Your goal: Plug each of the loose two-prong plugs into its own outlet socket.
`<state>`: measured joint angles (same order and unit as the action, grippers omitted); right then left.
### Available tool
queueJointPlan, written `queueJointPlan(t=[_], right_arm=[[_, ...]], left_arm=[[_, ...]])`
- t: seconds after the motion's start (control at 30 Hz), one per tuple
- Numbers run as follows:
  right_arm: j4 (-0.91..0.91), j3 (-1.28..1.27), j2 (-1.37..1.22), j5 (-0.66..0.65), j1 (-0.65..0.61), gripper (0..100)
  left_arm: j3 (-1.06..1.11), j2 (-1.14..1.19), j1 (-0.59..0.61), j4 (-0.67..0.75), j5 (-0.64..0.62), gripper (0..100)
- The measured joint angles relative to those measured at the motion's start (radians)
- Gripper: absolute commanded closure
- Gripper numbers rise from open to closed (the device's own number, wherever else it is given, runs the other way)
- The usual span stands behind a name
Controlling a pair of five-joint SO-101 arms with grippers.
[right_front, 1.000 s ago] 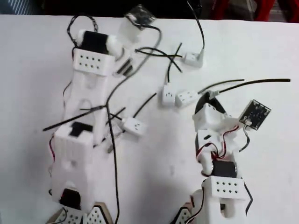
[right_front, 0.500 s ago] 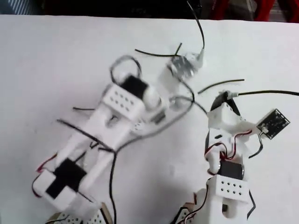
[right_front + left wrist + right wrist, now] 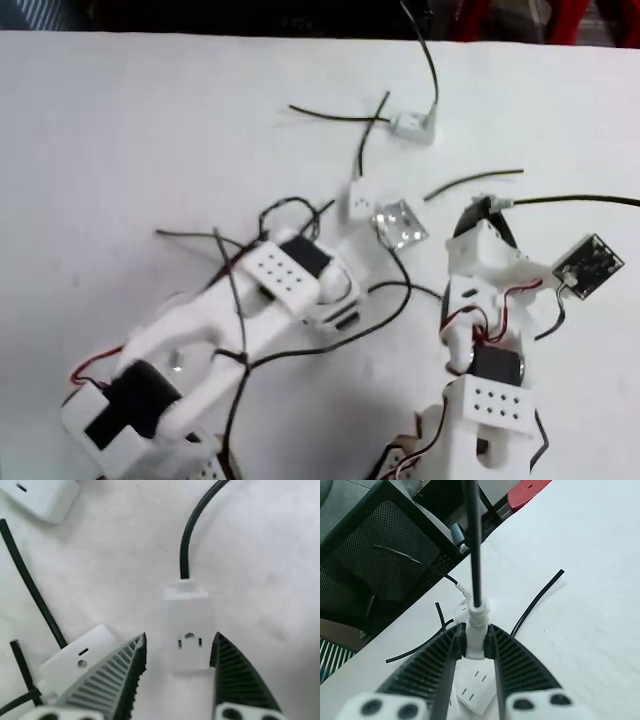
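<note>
Well, the right gripper (image 3: 475, 630) has its ribbed jaws pinched on a plug (image 3: 477, 614). It is a small white body, held upright, with a black cord (image 3: 472, 540) rising straight out of its top. Directly under it lies a white outlet (image 3: 472, 690), paired slots facing up; whether the prongs touch it, I cannot tell.

From above, take the far socket (image 3: 412, 126) as the marker, a white block on its own thin black lead. The right gripper (image 3: 478, 212) sits well nearer the arm bases than that block. The high view also adds the plug's cord (image 3: 570, 200) running flat across the white table (image 3: 120, 130), away from the far socket.

Now the left gripper (image 3: 180, 637): its fingers are spread wide, one on each side of a socket block (image 3: 185, 605) and touching neither side. Up close this block is a white rectangle with two short slots and a round hole, and a black lead leaves its far end. A second block (image 3: 82, 655) lies just beside one grey finger. Overhead, the left arm (image 3: 230, 330) stretches towards the far socket but stops well short. Another white socket (image 3: 358, 200) lies between that arm's wrist and the far socket.
</note>
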<state>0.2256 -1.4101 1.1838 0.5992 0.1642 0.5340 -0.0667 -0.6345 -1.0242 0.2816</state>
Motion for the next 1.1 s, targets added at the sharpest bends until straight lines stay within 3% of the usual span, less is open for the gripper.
queueJointPlan(t=[0.23,0.37,0.57,0.7,0.9,1.1], right_arm=[[0.000,0.000,0.000,0.000,0.000,98.1],[-0.011,0.000,0.000,0.000,0.000,98.1],[-0.014,0.000,0.000,0.000,0.000,98.1],[-0.014,0.000,0.000,0.000,0.002,98.1],[-0.014,0.000,0.000,0.000,0.000,98.1],[-0.014,0.000,0.000,0.000,0.000,98.1]], left_arm=[[-0.058,0.000,-0.002,-0.089,0.000,79],[-0.041,0.000,-0.061,-0.092,-0.002,78],[0.063,0.000,-0.150,0.011,-0.054,78],[0.101,0.000,-0.107,0.074,-0.060,78],[0.107,0.003,0.052,0.110,-0.017,78],[0.074,0.069,0.075,0.064,0.014,79]])
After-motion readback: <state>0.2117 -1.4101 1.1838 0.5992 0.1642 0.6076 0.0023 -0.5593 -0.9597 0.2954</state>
